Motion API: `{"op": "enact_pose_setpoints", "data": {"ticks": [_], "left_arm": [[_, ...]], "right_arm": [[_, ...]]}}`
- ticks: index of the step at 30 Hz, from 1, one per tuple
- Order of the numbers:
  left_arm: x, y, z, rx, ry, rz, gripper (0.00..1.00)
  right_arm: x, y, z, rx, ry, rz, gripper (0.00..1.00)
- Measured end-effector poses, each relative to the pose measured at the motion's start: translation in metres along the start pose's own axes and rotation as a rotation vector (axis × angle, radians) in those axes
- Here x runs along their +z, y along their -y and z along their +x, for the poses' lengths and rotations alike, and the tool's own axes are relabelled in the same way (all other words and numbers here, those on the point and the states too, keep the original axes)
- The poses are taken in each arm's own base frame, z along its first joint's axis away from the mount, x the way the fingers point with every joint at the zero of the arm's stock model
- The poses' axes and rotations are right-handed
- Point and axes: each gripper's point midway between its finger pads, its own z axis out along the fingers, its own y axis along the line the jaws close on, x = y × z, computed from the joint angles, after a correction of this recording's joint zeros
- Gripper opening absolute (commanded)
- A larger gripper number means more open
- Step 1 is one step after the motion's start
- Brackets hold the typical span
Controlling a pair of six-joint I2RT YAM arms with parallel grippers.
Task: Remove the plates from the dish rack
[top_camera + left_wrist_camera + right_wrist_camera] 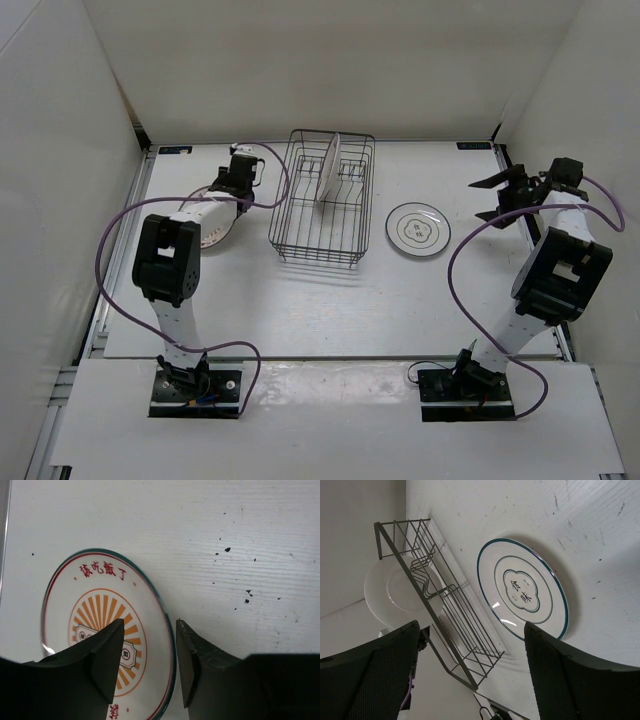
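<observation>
The black wire dish rack (320, 205) stands at the table's middle back, with one white plate (330, 168) upright in it. The green-ringed plate (417, 229) lies flat to the rack's right. An orange-rayed plate (213, 234) lies flat to the rack's left, partly under my left arm. My left gripper (150, 622) is open, its fingers astride that plate's (100, 625) right rim without touching it. My right gripper (492, 200) is wide open and empty, up right of the ringed plate (522, 592). The right wrist view also shows the rack (440, 605).
White enclosure walls (60, 150) close in the table on the left, back and right. Purple cables (110, 240) loop beside both arms. The table's near edge (320, 358) runs in front of the arm bases.
</observation>
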Motion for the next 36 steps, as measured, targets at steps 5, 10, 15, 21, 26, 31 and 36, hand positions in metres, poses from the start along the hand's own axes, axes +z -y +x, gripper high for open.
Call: {"op": "enact_pose_setpoints", "data": {"ticks": [5, 10, 15, 21, 26, 31, 36], "left_arm": [[0.006, 0.007, -0.002, -0.038, -0.02, 0.007, 0.66], [0.005, 0.008, -0.004, -0.075, -0.025, 0.01, 0.72], [-0.003, 0.016, -0.053, -0.177, 0.051, 0.089, 0.72], [-0.038, 0.048, -0.176, -0.371, 0.333, 0.413, 0.73], [-0.094, 0.102, -0.279, -0.38, 0.572, 0.75, 0.73], [-0.12, 0.182, -0.26, -0.292, 0.539, 0.972, 0.73], [-0.121, 0.246, -0.211, -0.21, 0.413, 1.099, 0.72]], "right_arm": [[0.001, -0.002, -0.003, 0.006, 0.0, -0.017, 0.88], [0.004, 0.003, -0.009, 0.027, 0.004, -0.017, 0.88], [0.004, 0.003, -0.012, 0.032, 0.007, -0.023, 0.88], [0.004, 0.001, -0.016, 0.031, 0.013, -0.036, 0.88], [0.004, -0.001, -0.015, 0.04, 0.008, -0.046, 0.88], [0.004, 0.001, -0.012, 0.046, 0.002, -0.045, 0.88], [0.002, 0.002, -0.008, 0.046, 0.0, -0.045, 0.88]]}}
